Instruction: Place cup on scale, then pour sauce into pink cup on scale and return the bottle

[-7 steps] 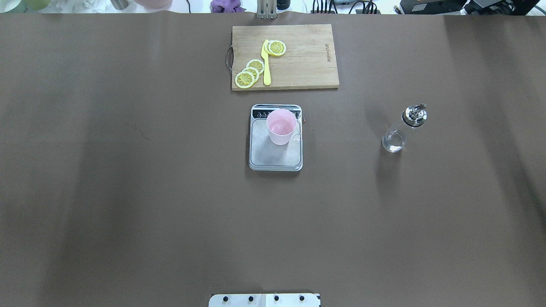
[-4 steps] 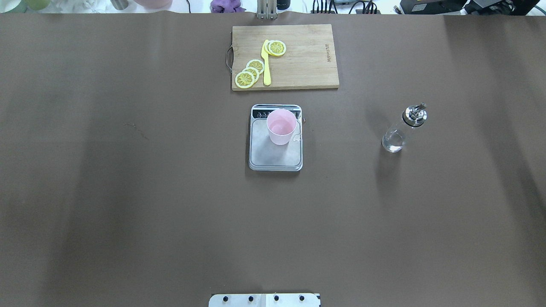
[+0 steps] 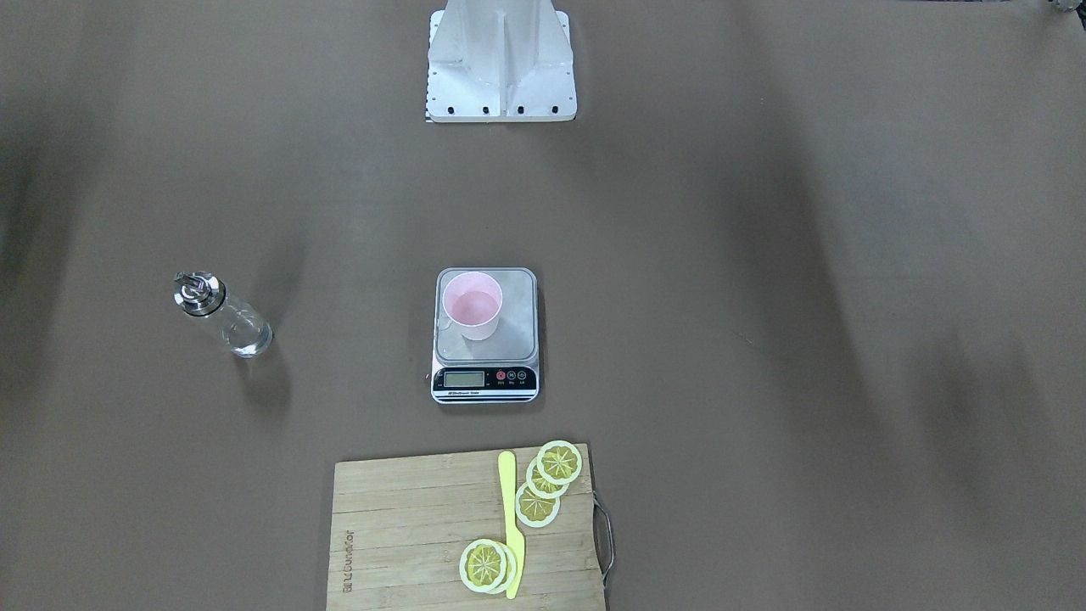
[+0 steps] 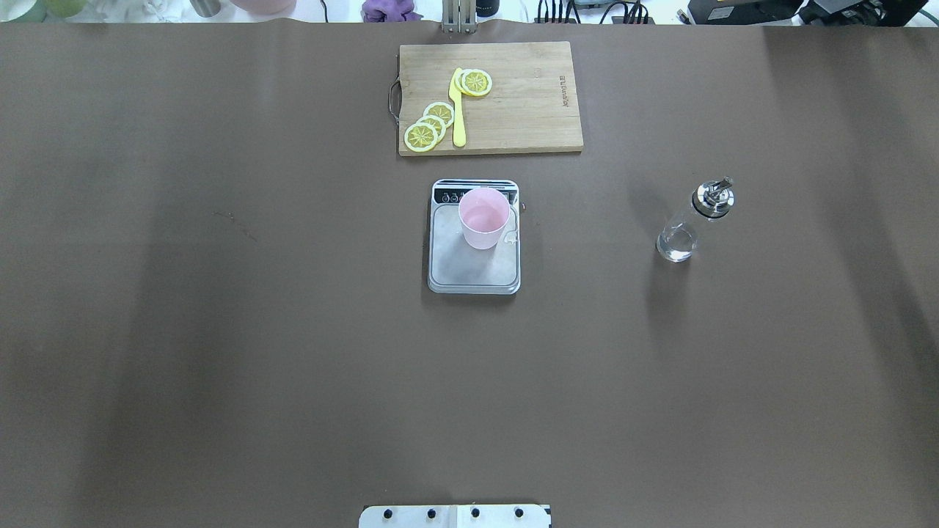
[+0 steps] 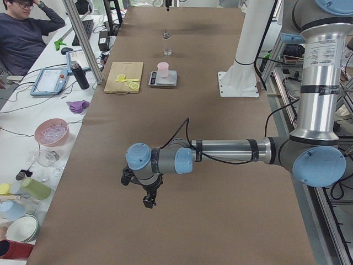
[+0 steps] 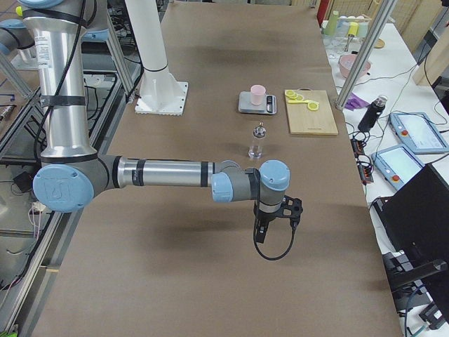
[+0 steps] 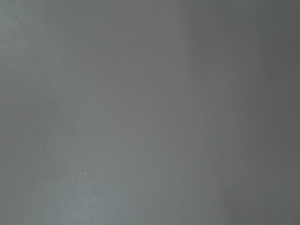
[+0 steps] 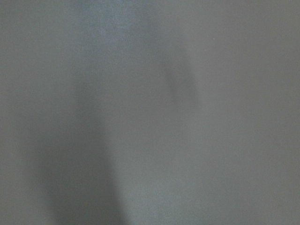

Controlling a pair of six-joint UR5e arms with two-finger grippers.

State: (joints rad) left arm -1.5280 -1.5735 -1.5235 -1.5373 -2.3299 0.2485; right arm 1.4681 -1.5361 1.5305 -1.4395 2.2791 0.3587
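Nothing has been moved over the last second: the cup (image 4: 484,218) is seen upright on the scale (image 4: 474,271), toward its display end, and the bottle (image 4: 689,224) is set upright on the desk (image 4: 220,330), well apart on the robot's right. The task is therefore judged done or nearly so, though sauce in the cup cannot be made out. The left gripper (image 5: 148,202) and right gripper (image 6: 258,235) are held far from everything; released or clenched cannot be told. Counted: one cup, one scale, one bottle, one cutting board (image 4: 528,103), one yellow knife (image 4: 458,117), and seemingly five lemon slices (image 4: 421,137), one half hidden.
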